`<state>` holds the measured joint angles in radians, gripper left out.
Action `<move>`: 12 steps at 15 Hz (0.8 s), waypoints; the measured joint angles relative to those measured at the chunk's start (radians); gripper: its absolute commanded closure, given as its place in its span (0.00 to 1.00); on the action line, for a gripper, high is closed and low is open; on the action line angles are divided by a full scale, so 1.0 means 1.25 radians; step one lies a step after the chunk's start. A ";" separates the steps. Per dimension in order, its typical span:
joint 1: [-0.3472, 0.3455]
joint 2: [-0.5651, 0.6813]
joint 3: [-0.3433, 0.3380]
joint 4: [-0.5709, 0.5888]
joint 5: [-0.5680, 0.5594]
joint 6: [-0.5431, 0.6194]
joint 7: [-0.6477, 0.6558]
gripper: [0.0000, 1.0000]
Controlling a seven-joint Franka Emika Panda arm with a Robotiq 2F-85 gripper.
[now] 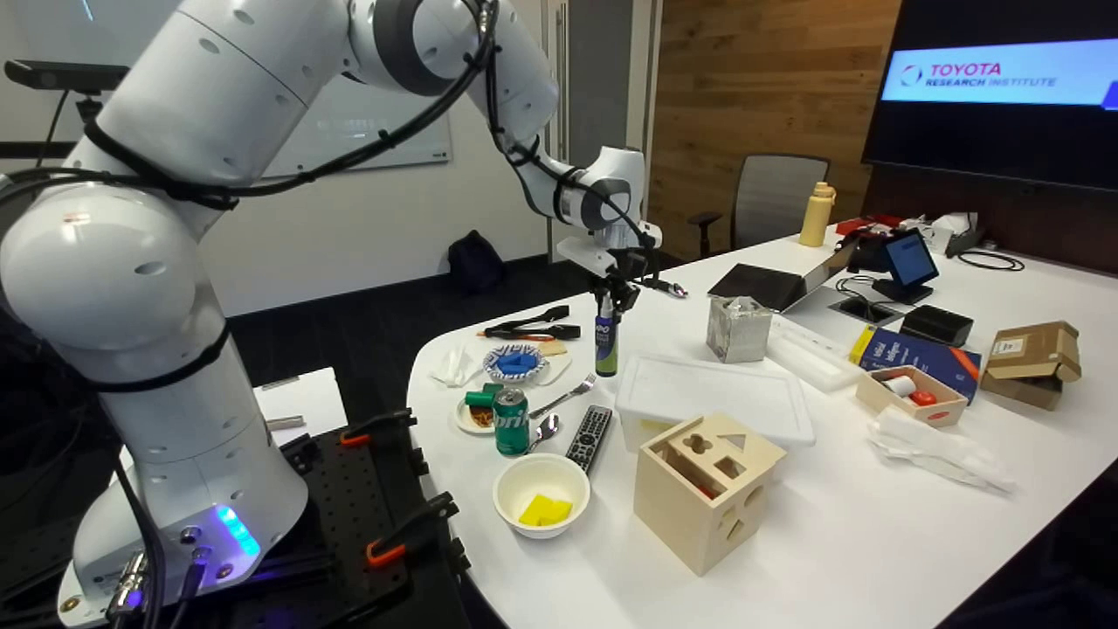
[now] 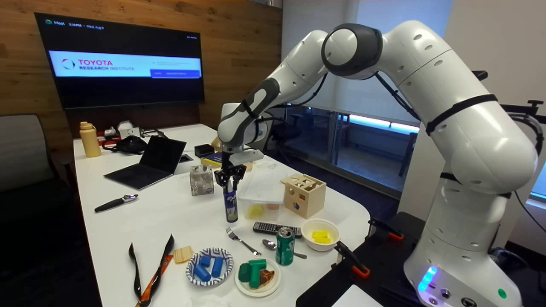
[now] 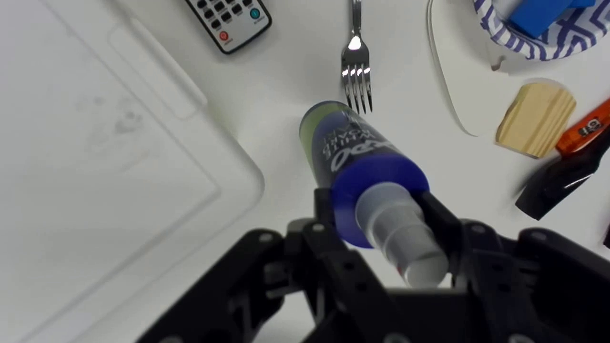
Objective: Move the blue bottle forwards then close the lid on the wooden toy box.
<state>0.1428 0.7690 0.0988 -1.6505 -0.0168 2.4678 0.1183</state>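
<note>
Because your gripper (image 3: pixel 374 197) is pinching the blue bottle (image 2: pixel 231 207) high up, just below its pale cap (image 3: pixel 402 236), treat it as a top-heavy hold; the bottle hangs upright, lifted a little off the bench (image 1: pixel 856 550). Expect something light to middling, since you can't see how full it is, with a smooth, slightly slippery wall stiff enough for a moderate squeeze. Slim as it is, it could rock as you carry it by the top, so move gently and leave the cap alone, as that may give or turn. Just beside the base, the fork (image 3: pixel 356 71) points its tines at it, and the plastic tub (image 1: pixel 716 397) is near on another side; allow for both. Beyond the tub sits the wooden toy box (image 1: pixel 699 502), its lid (image 1: pixel 714 450) overhanging away from the arm's base (image 2: pixel 460 247) and leaving a slot uncovered on the nearer side. That panel should be stiff and light, so later you'd probably do best nudging its overhanging edge.
</note>
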 measured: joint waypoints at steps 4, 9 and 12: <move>0.021 -0.035 -0.034 -0.112 -0.001 0.106 0.043 0.80; 0.020 -0.040 -0.048 -0.163 0.000 0.146 0.051 0.80; 0.017 -0.040 -0.048 -0.168 0.002 0.146 0.051 0.27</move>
<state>0.1645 0.7186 0.0392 -1.8609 -0.0137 2.6497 0.1826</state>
